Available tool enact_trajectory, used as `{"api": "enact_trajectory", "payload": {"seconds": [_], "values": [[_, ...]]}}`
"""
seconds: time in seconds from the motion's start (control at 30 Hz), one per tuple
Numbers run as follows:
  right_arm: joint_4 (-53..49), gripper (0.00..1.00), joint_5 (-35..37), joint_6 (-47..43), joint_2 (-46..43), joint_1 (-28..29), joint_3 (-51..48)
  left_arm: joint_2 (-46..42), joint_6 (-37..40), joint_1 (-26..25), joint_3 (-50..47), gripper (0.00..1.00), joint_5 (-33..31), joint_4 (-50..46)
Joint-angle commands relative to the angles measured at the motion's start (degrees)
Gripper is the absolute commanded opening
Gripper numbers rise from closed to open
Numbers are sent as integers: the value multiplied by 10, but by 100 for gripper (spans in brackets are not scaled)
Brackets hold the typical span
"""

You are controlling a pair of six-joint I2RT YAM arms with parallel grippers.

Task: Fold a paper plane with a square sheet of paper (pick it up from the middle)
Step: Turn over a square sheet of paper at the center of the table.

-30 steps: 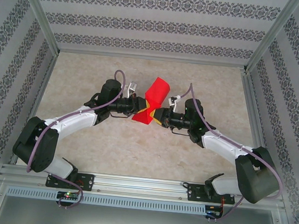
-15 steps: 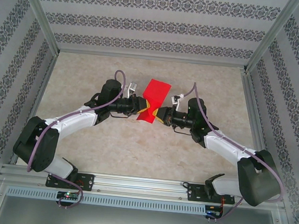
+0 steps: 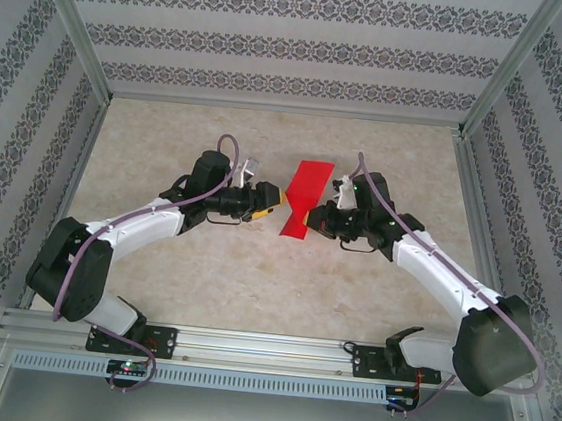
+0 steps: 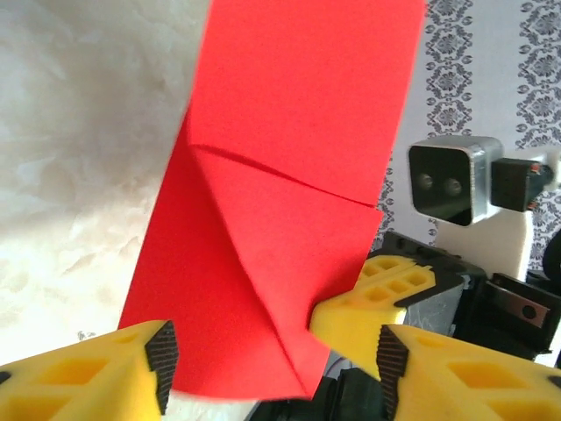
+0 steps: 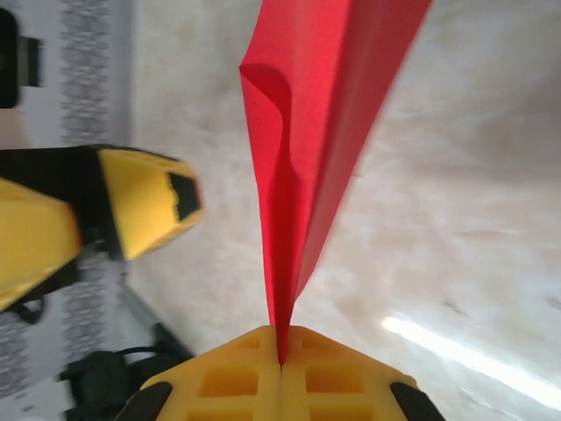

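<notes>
The right gripper has its fingers pressed tight on the lower edge of the red sheet of paper, holding it up off the marbled surface, midway between the two arms. The sheet is partly folded, with a slanting crease across it. The left gripper sits just beside it, fingers spread wide, clear of the paper.

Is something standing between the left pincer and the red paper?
Nothing visible does. The left pincer is open, with the red paper directly ahead; the right pincer is shut on it.
</notes>
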Motion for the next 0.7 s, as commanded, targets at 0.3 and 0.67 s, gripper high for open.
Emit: {"api": "enact_trajectory", "payload": {"seconds": [0.3,0.67], "values": [[-419,1,480,-168,84,81,168,-81,91,40,21,80,5,-142],[-512,4,619,-132,284,202,304,-155,152,92,4,84,8,-279]]}}
